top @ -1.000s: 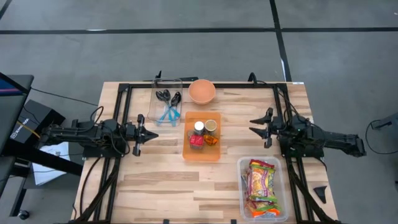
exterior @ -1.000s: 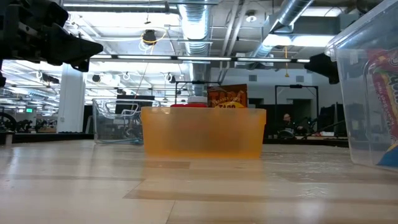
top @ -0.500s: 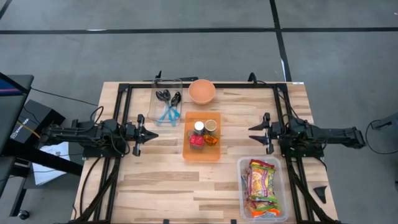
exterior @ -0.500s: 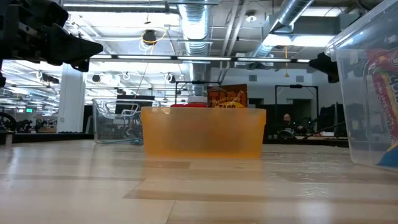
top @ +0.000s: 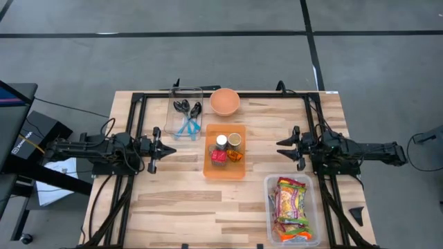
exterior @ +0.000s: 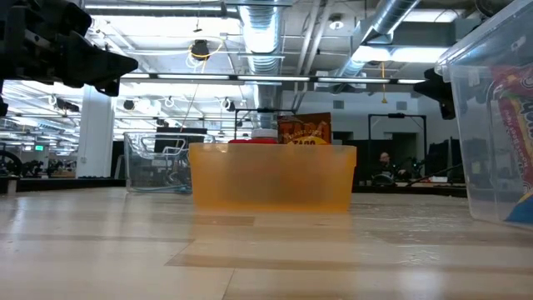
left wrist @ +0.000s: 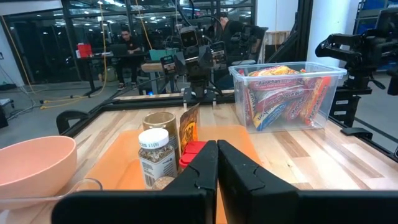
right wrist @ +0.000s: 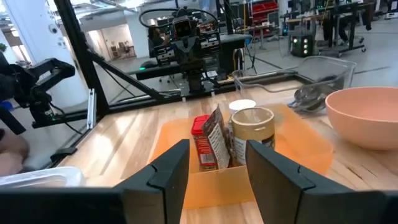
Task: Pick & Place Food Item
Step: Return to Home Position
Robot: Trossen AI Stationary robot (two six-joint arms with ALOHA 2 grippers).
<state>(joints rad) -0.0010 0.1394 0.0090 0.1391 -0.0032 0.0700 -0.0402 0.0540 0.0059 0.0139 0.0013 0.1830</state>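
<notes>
An orange bin (top: 225, 152) stands at the table's middle; it holds a white-capped spice jar (left wrist: 155, 155), a tan-lidded jar (right wrist: 252, 134), a red-capped jar (right wrist: 202, 143) and a brown packet. A clear bin (top: 293, 209) of colourful snack packets stands near the front right. My left gripper (top: 169, 150) hovers level left of the orange bin, shut and empty, as its wrist view (left wrist: 217, 162) shows. My right gripper (top: 279, 144) hovers level right of the orange bin, open with nothing between its fingers (right wrist: 217, 168).
A pink bowl (top: 225, 101) and a clear container (top: 187, 114) holding utensils stand at the far edge. A black frame (top: 221, 95) runs around the table. Bare wood lies at the front left (top: 180, 207). People sit at desks in the room beyond.
My right arm has swung a little about its base and now lies straight across the table. Its gripper has rolled slightly and stays open. My left arm has kept still.
</notes>
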